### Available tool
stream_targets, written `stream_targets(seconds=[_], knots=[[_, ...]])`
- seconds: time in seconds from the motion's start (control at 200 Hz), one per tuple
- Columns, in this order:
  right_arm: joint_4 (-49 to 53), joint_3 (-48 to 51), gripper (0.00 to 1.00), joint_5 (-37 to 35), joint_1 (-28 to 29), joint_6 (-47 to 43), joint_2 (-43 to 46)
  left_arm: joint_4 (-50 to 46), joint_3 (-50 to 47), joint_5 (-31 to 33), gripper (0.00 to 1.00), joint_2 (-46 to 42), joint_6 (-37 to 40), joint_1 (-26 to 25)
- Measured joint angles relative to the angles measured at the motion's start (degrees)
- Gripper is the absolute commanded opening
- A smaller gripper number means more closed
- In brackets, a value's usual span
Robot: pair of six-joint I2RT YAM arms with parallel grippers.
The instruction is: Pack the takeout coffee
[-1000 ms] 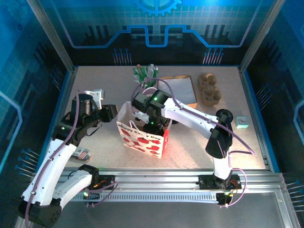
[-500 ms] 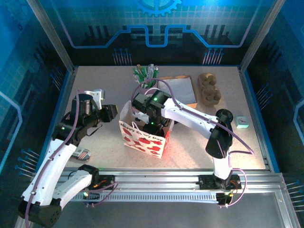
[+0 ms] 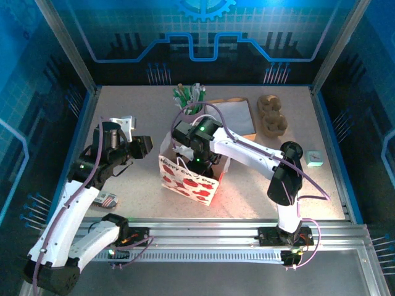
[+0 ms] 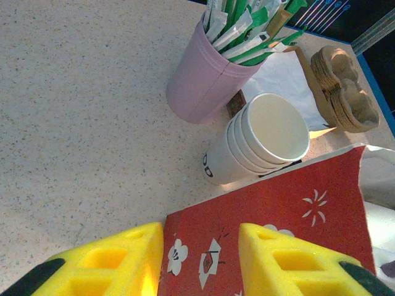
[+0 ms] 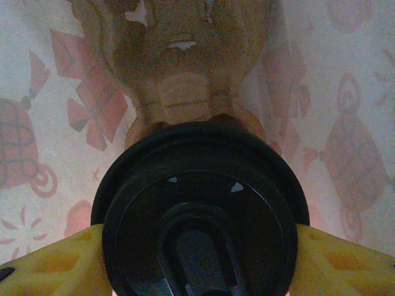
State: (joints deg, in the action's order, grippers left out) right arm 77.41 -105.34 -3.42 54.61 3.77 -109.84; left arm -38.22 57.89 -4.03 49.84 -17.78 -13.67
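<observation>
The takeout coffee shows in the right wrist view as a round black lid (image 5: 200, 209), with my right gripper (image 5: 200, 259) shut on it, a yellow finger on each side. It hangs inside the white gift bag with red prints (image 3: 188, 182), above a brown pulp carrier (image 5: 179, 74) at the bag's bottom. From above, my right gripper (image 3: 197, 159) reaches down into the bag's mouth and the cup is hidden. My left gripper (image 3: 141, 147) stands open just left of the bag. Its yellow fingers (image 4: 99, 265) frame the bag's red side panel (image 4: 290, 209).
A pink cup of green-white sticks (image 3: 188, 97) and a stack of white cups (image 4: 259, 142) stand behind the bag. Farther right lie a white sheet on a brown board (image 3: 233, 116), brown pulp carriers (image 3: 271, 115) and a small teal box (image 3: 315, 159). A small packet (image 3: 108, 200) lies near the left arm.
The gift bag has shifted and leaned a little to the right, away from my left gripper. Both grippers keep their state and place.
</observation>
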Motion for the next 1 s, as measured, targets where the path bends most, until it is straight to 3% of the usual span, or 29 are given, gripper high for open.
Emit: stream_targets(seconds=[1.0], knots=[[-1.6, 1.2, 0.41, 0.3, 0.0, 0.0, 0.0, 0.0, 0.0, 0.2, 0.38, 0.0, 0.2, 0.0]])
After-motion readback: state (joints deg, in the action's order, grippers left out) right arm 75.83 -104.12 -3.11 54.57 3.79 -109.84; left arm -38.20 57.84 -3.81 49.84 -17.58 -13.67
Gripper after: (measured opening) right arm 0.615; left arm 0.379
